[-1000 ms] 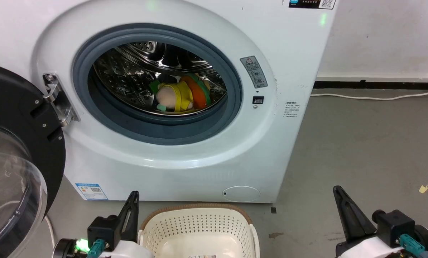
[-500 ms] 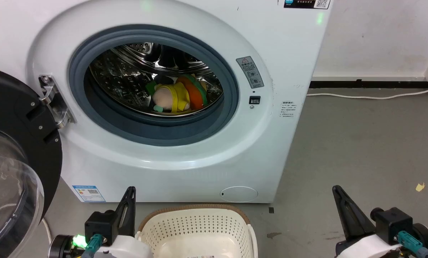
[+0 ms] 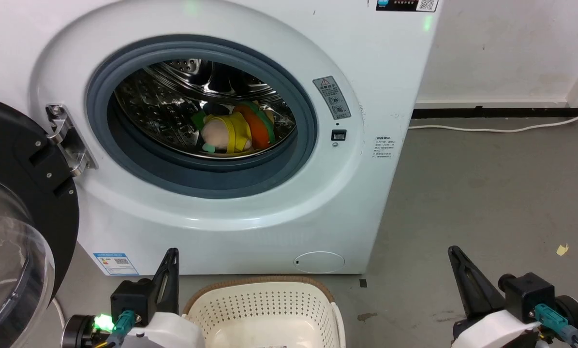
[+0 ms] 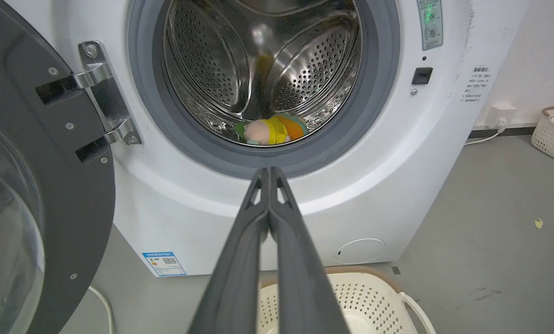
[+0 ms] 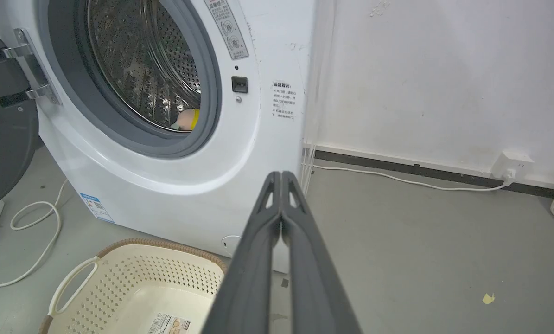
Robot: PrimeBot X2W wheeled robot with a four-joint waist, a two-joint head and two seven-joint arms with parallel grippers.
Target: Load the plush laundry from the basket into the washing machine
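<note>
Two soft toys lie together low in the steel drum [image 3: 163, 106] of a white front-loading washing machine [image 3: 269, 232], whose black-rimmed domed door [image 3: 18, 145] stands swung wide at the left of the head view. The yellow plush [image 3: 230, 135], its peach-pink round part turned toward the port, touches the orange sandwich plush [image 3: 259, 128] just to its right. On the grey floor [image 3: 487, 203] directly in front of the machine sits the cream perforated basket [image 3: 269, 304], brown rim toward the washer, a sticker [image 5: 170, 323] showing on its inner bottom. The left gripper [image 4: 268, 172] hangs just beside the basket's left side, fingers pressed together with nothing between them, aimed at the lower edge of the port. The right gripper [image 5: 281, 176], likewise closed on nothing, is well to the basket's right above the floor. A white cable [image 3: 492, 129] runs along the foot of the wall.
</note>
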